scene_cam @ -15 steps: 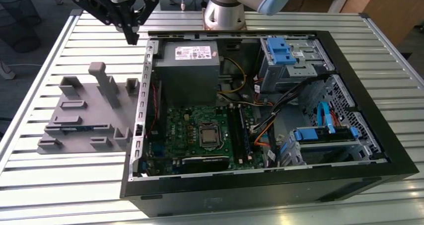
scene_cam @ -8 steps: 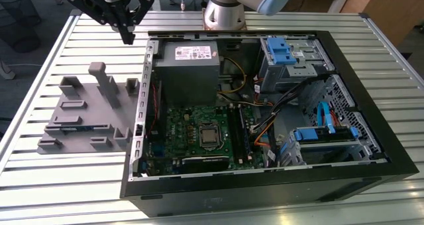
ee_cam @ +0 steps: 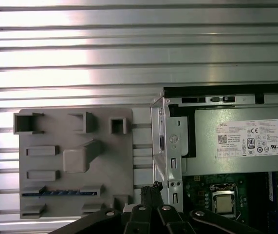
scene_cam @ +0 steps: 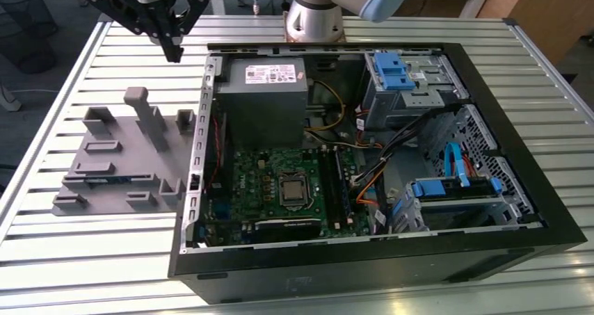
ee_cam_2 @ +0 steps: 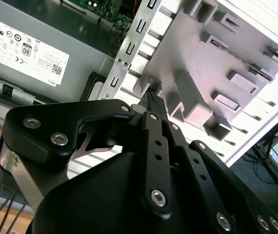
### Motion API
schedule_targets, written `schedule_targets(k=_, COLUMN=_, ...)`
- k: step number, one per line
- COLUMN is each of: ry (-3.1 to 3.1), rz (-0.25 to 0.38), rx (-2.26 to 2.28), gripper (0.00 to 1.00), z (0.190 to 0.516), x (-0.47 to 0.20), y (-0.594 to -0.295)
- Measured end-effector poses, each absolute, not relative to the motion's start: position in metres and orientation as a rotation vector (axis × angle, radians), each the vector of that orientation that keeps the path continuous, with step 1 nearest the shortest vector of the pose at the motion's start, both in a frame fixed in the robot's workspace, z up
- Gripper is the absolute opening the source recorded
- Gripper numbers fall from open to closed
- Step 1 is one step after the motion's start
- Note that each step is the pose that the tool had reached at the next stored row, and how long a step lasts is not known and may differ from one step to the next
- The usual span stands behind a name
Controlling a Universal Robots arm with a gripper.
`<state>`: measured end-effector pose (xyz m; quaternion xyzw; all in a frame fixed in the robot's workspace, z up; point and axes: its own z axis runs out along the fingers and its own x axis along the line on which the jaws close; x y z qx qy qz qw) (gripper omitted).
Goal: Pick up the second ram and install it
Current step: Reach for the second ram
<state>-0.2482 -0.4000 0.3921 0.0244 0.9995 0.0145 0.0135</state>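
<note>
Gripper (scene_cam: 174, 51) hangs above the slatted metal table (scene_cam: 74, 259), close to the edge where the arm base (scene_cam: 311, 19) stands. Its fingers are pressed together and nothing is between them; both wrist views show the same closed tips (ee_cam: 153, 187).

The second ram (scene_cam: 100, 179) lies on its long edge in a slot of the grey holder tray (scene_cam: 121, 169), in the tray part farthest from the arm base. It is well apart from the gripper. In the first wrist view it is a thin dark strip (ee_cam: 61, 192) in the tray.

Tall grey posts (scene_cam: 149, 117) of the tray rise between the gripper and the ram. The open computer case (scene_cam: 371, 266) lies just beside the tray and takes the middle of the table. Inside it are a grey power supply (scene_cam: 264, 99), the green motherboard (scene_cam: 278, 183), blue drive brackets (scene_cam: 394, 71) and loose cables (scene_cam: 390, 148).

Beyond the table there is dark floor (scene_cam: 55, 58) and wooden furniture (scene_cam: 547, 9).
</note>
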Motion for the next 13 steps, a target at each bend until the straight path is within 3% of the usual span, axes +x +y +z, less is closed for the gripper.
schedule_targets(k=13, ry=3.113, rz=0.045, rx=0.076, gripper=0.11, z=0.392, x=-0.2557, y=-0.4)
